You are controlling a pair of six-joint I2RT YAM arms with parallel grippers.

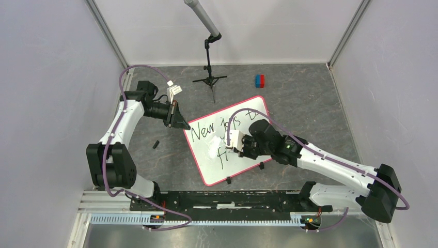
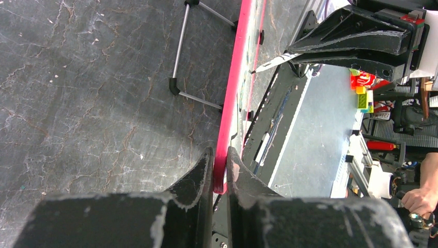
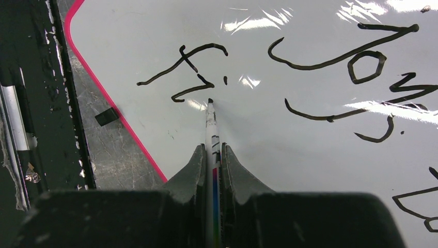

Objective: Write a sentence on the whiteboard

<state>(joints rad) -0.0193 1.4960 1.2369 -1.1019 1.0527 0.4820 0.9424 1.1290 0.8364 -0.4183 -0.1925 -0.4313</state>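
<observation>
The whiteboard (image 1: 209, 165) lies tilted on the grey table, white with a pink-red rim. Black handwriting on it reads "New joys to" (image 1: 206, 130) with "fi" (image 1: 222, 155) below; the right wrist view shows "fi" (image 3: 186, 67) close up. My left gripper (image 1: 182, 123) is shut on the board's far-left corner; the rim (image 2: 230, 108) runs between its fingers. My right gripper (image 1: 238, 146) is shut on a white marker (image 3: 212, 129) with a rainbow stripe. Its black tip (image 3: 210, 100) touches the board just right of the "i".
A black mini tripod (image 1: 209, 77) stands behind the board under a grey pole. A red and blue block (image 1: 259, 80) lies at the back right. Small black clips (image 1: 155, 144) lie on the table left of and below the board. A black rail (image 1: 232, 199) runs along the near edge.
</observation>
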